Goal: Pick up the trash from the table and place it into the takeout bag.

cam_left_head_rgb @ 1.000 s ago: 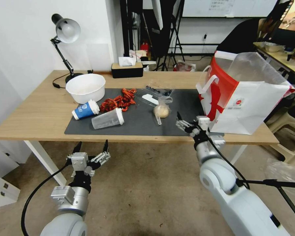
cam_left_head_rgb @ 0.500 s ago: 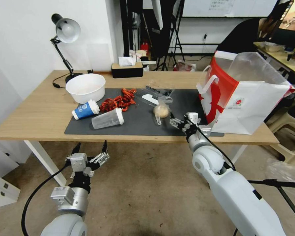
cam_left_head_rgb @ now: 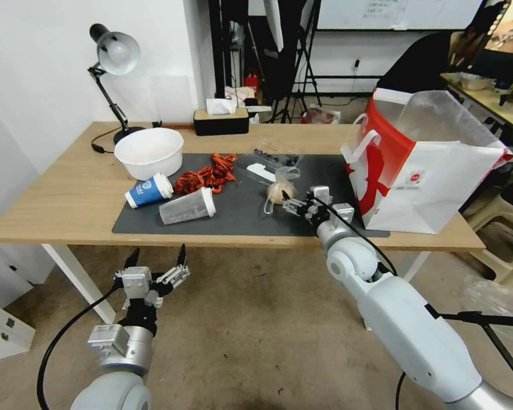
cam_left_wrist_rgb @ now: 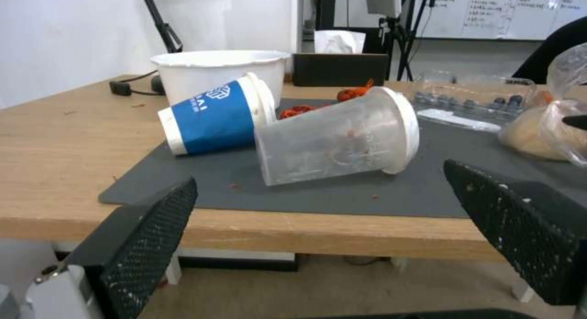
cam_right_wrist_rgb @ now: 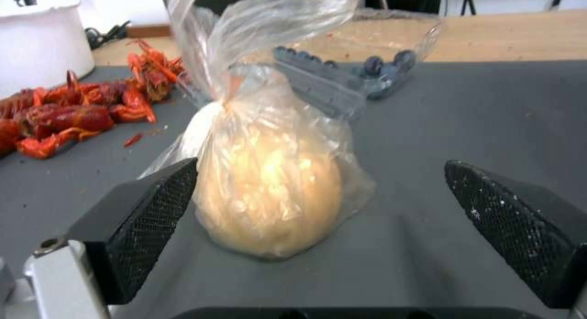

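The trash lies on the dark mat [cam_left_head_rgb: 239,219] of the table [cam_left_head_rgb: 68,199]. A clear bag with a beige ball [cam_left_head_rgb: 278,191] [cam_right_wrist_rgb: 269,200] sits at mid-mat, and my right gripper [cam_left_head_rgb: 293,204] [cam_right_wrist_rgb: 321,165] is open just before it, low over the mat, one finger at either side of the ball. Left of it lie a white-lidded clear cup [cam_left_head_rgb: 187,206] [cam_left_wrist_rgb: 336,135], a blue cup [cam_left_head_rgb: 148,191] [cam_left_wrist_rgb: 214,115] and red shells [cam_left_head_rgb: 208,173] [cam_right_wrist_rgb: 80,112]. The takeout bag [cam_left_head_rgb: 427,171] stands open at the table's right end. My left gripper [cam_left_head_rgb: 159,253] [cam_left_wrist_rgb: 318,177] hangs open in front of the front edge, above table height.
A white bowl [cam_left_head_rgb: 149,152] and a desk lamp [cam_left_head_rgb: 115,54] stand at the back left. A clear blueberry box [cam_left_head_rgb: 271,162] [cam_right_wrist_rgb: 361,67] lies behind the bagged ball. A tissue box [cam_left_head_rgb: 221,118] sits at the far edge. Tripods stand behind the table.
My right gripper has moved forward and left over the mat, up to the bagged ball. The bag's loose tail has shifted slightly. The left arm has stayed still.
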Robot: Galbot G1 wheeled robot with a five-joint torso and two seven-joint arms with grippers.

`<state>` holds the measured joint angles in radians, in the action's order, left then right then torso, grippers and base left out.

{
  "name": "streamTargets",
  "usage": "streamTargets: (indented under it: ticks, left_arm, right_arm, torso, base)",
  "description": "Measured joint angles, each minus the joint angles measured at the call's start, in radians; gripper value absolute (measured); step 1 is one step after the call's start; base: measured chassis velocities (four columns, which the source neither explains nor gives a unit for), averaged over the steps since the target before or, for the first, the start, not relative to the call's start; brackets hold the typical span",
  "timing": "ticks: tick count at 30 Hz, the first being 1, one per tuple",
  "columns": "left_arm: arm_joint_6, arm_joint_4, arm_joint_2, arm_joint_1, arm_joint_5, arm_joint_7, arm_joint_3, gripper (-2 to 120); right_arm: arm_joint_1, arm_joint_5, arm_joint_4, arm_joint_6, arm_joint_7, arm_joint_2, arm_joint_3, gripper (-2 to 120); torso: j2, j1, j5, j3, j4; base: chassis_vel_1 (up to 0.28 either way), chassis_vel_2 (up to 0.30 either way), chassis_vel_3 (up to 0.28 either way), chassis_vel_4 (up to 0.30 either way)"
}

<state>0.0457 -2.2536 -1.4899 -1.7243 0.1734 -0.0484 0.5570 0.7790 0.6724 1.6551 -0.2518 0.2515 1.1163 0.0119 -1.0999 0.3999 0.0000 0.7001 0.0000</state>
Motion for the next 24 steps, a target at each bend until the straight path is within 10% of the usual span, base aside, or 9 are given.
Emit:
streamTargets:
  ticks: [16,24]
  left_arm:
    - [-0.013,0.018,0.005,0.001,0.0,-0.002,0.0,100]
    - [-0.019,0.026,0.004,0.004,0.0,-0.009,0.0,100]
  right_arm:
    - [-0.087,0.006,-0.093,0.007,-0.012,0.026,0.06,95]
    - [-0.108,-0.014,-0.132,0.011,-0.008,0.044,0.083,64]
  torso:
    - [0.0,0.0,0.0,0.0,0.0]
    - [0.0,0.0,-0.0001,0.0,0.0]
  base:
    - [0.0,0.0,0.0,0.0]
    - [0.0,0.0,0.0,0.0]
